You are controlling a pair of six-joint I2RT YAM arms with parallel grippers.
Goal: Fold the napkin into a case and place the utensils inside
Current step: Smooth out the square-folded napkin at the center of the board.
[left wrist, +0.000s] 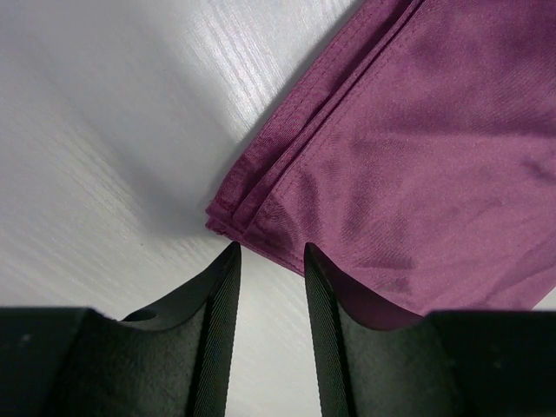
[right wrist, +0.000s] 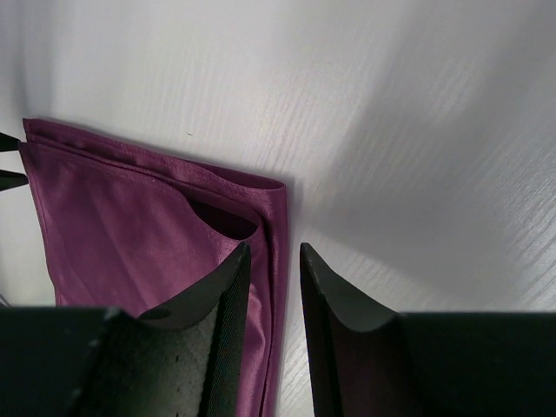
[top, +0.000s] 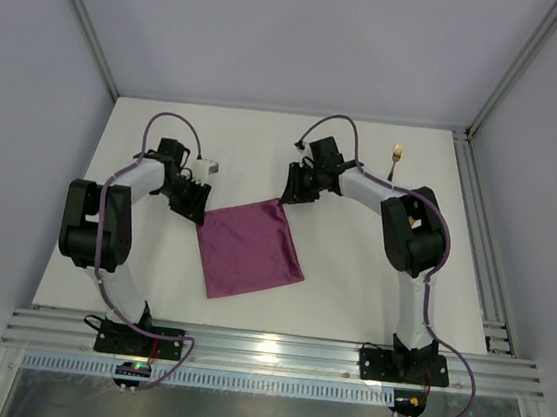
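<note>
Two units, left end effector (left wrist: 269, 252) and right end effector (right wrist: 274, 252), both parted and empty, stood at napkin (top: 251, 249) corners, presumably to fold.

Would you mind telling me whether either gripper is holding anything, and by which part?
Nothing is held: the left gripper and right gripper both stand open, each poised at a far corner of the napkin.
</note>
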